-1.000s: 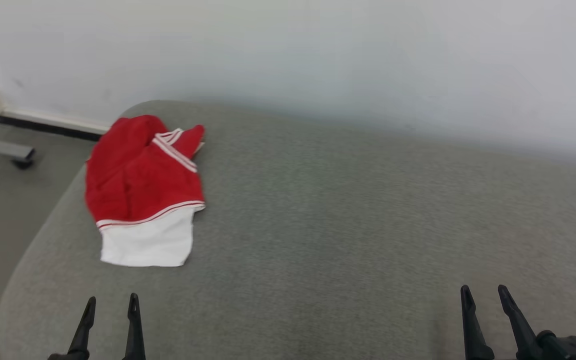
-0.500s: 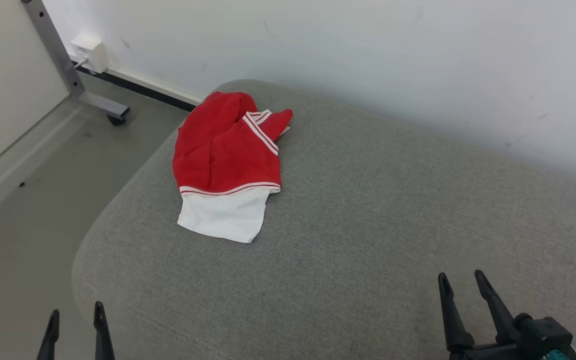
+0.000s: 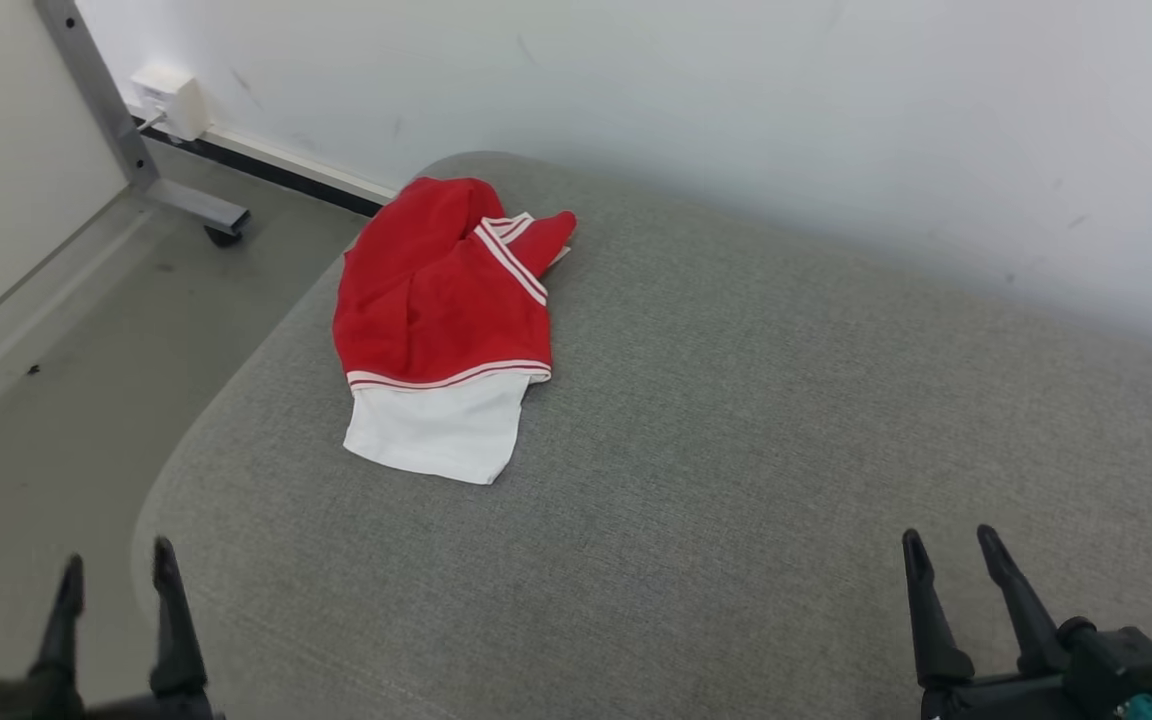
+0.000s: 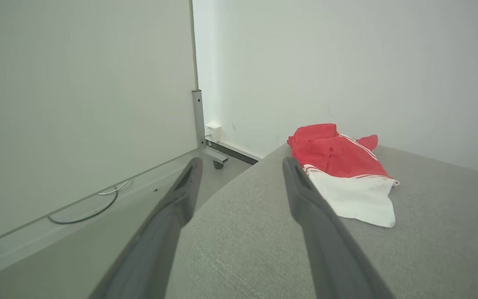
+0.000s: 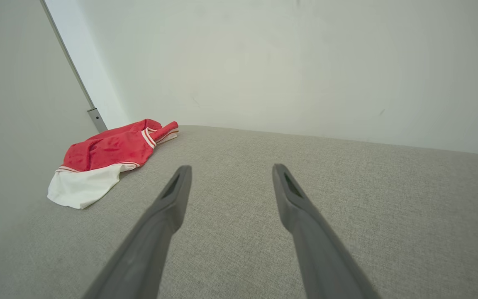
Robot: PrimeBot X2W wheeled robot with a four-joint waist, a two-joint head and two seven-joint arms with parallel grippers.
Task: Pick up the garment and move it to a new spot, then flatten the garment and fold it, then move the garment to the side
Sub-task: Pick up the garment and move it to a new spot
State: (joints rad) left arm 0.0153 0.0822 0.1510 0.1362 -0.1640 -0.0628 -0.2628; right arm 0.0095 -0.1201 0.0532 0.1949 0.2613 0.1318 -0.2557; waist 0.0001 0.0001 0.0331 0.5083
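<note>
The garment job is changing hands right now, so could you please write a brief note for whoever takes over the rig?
Left gripper: open, empty, by the near left edge of the grey cushion.
Right gripper: open, empty, over the cushion's near right part.
Garment: red and white, crumpled near the cushion's far left corner, apart from both grippers.
Done: nothing yet.
Left: pick up, move, flatten, fold, set aside.

Surface materials and finishes
Garment (image 3: pixel 436 310) — soft matt cloth, red and white. Pad (image 3: pixel 736 450): coarse grey woven fabric. Fingers (image 5: pixel 166 211): dark, smooth, matt. Post (image 3: pixel 96 90): bare grey metal. Floor (image 3: pixel 66 380) — smooth, faint sheen. Wall (image 3: pixel 736 120): matt.
</note>
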